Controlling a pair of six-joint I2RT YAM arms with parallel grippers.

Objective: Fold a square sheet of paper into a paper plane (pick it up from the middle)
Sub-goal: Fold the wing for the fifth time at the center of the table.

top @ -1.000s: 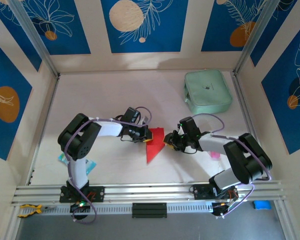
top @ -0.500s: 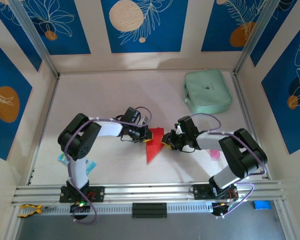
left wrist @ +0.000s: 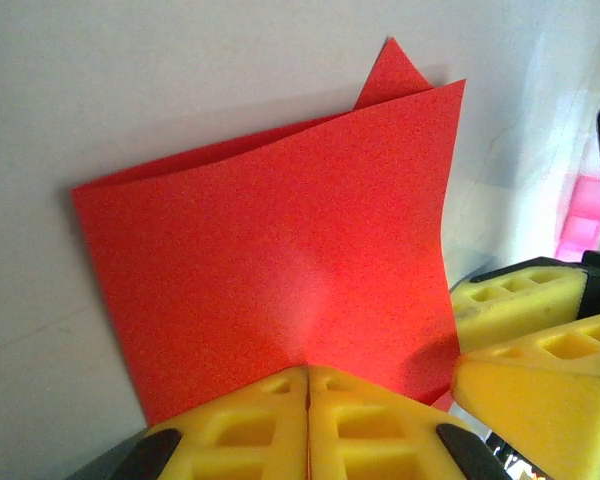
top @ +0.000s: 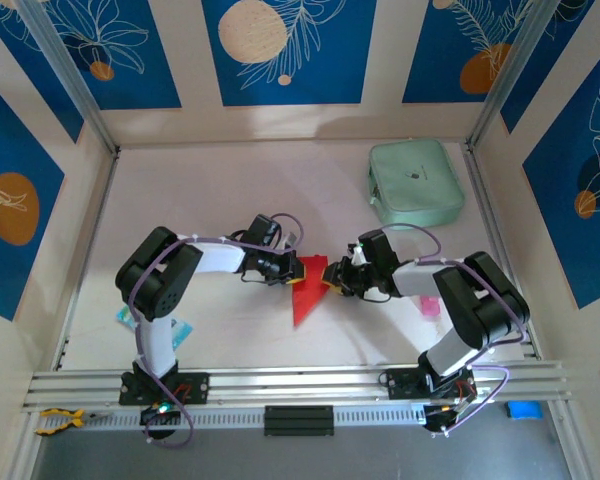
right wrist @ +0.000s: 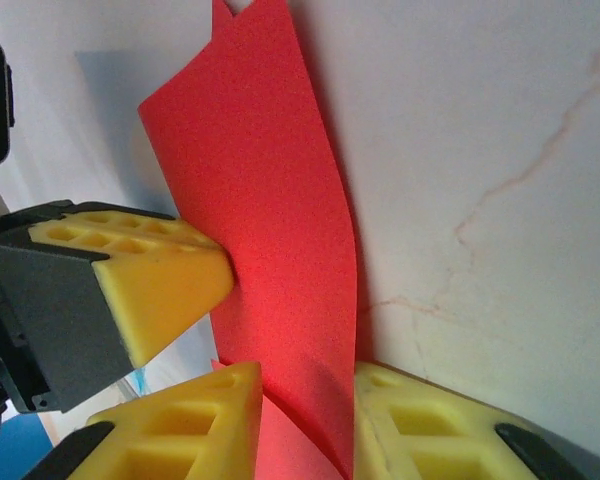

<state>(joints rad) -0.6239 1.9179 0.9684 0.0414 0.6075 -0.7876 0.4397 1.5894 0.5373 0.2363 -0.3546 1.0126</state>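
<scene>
Walls (top: 285, 50): cream panels with blue leaf-and-circle prints on three sides.
Table (top: 210, 190): pale, faintly veined surface, with a metal rail along the near edge.
Pouch (top: 415, 182): mint green with rounded corners, at the far right and close behind the right arm.
Square sheet of paper (top: 308, 290): at mid-table between the two grippers. It is bright red and folded over, with a back layer's corner peeking past the front one (left wrist: 280, 250). From above it tapers to a point toward the rail.
Left gripper (top: 292, 270): yellow pads pressed together (left wrist: 308, 375), pinching the sheet's left edge.
Right gripper (top: 332, 280): pads stand partly apart (right wrist: 305, 400), with the curved sheet (right wrist: 270, 230) running between them. Whether they press on it is hard to tell.
Pink object (top: 430, 308): small, beside the right arm.
</scene>
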